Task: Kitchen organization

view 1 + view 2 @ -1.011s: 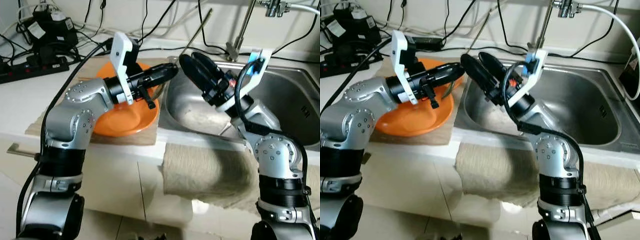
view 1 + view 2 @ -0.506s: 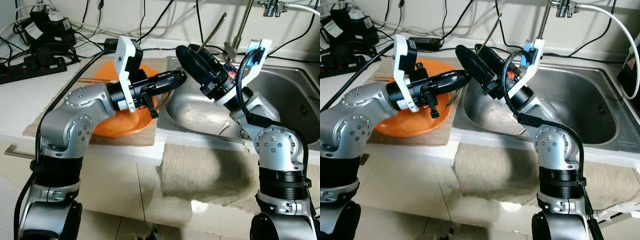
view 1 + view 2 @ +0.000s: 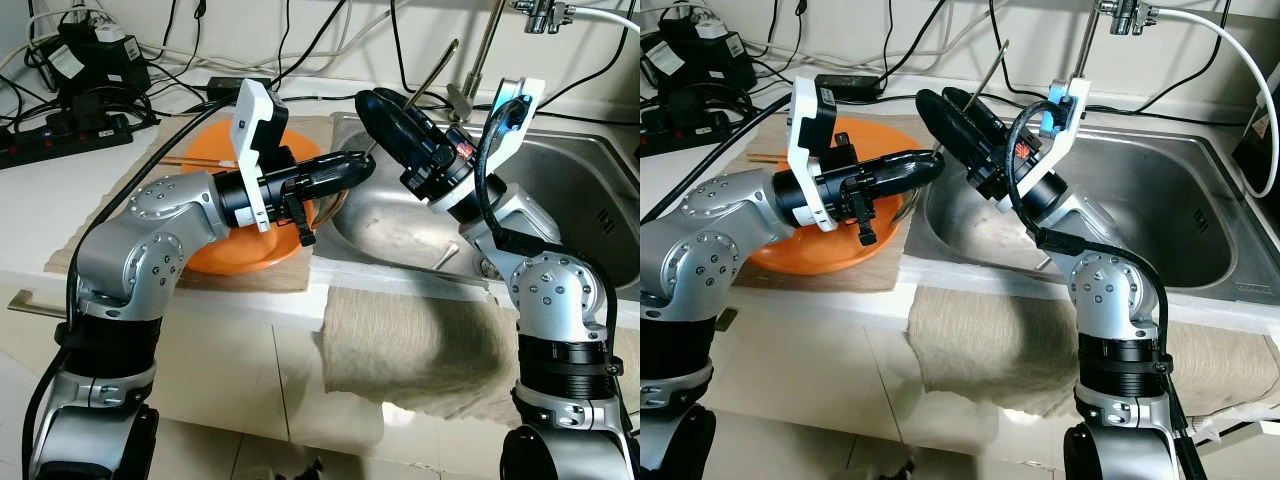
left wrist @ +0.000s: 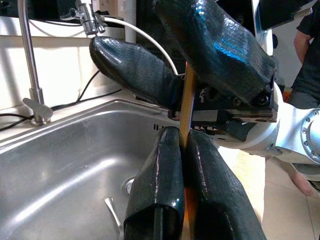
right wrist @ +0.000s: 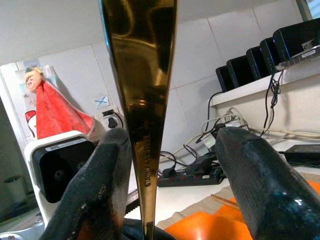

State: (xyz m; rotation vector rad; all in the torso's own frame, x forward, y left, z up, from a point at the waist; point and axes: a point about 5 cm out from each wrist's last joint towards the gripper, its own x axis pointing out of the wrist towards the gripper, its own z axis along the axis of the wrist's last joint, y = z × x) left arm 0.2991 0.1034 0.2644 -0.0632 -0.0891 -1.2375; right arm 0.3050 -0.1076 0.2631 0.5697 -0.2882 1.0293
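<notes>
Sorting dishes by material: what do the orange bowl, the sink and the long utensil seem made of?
Orange bowl: probably plastic, with a uniform colour and soft sheen. Sink: stainless steel, brushed grey and reflective. Utensil: polished metal, likely stainless steel, mirror-like with a golden tint.

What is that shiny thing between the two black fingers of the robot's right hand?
A metal utensil handle stands between the right gripper fingers in the right wrist view; the left gripper pinches it lower down.
</notes>
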